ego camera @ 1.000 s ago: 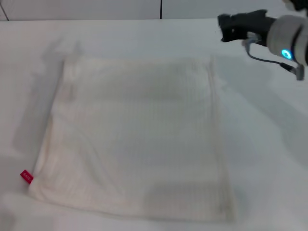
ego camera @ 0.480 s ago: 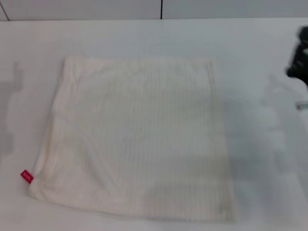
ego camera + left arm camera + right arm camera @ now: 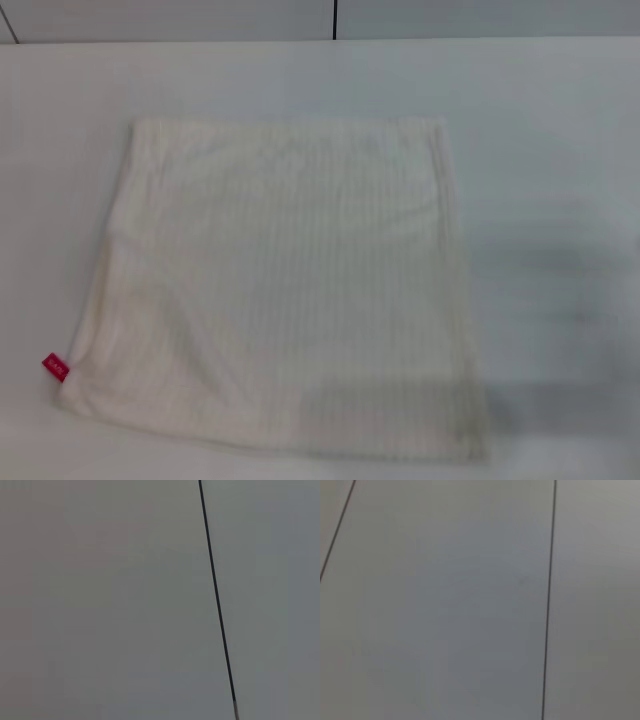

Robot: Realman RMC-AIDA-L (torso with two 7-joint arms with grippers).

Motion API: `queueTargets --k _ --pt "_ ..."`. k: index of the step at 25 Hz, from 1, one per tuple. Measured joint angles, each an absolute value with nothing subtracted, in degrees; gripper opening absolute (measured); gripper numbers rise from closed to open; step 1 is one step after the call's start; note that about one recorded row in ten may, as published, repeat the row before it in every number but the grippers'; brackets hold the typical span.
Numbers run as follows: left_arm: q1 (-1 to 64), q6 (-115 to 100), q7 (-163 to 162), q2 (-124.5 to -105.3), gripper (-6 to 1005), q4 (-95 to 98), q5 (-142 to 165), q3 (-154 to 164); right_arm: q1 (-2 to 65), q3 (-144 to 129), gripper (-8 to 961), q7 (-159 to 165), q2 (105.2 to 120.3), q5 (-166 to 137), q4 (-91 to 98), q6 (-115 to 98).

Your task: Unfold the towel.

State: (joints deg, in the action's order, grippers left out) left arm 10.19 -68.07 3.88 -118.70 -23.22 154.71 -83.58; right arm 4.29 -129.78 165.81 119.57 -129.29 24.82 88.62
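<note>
Towel point(image 3: 285, 290): one, flat on table point(image 3: 550, 150) | red tag point(image 3: 55, 367): one | tools: neither visible

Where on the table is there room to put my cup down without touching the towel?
The table is bare to the right of the towel and in the strip behind its far edge. Less room lies to its left, narrowing by the red tag. Its near edge leaves almost none.
</note>
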Motion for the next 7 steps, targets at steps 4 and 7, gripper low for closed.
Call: queueTargets --k 4,7 --pt "10.0 -68.3 3.9 -118.75 541 -22.7 154.7 -83.2 4.6 -130.5 21 165.8 119.59 -129.2 24.9 87.2" --pt "9.9 -68.4 3.9 -118.75 541 -22.1 154.7 -83.0 4.9 -130.8 21 165.8 119.60 -129.1 25.0 86.7"
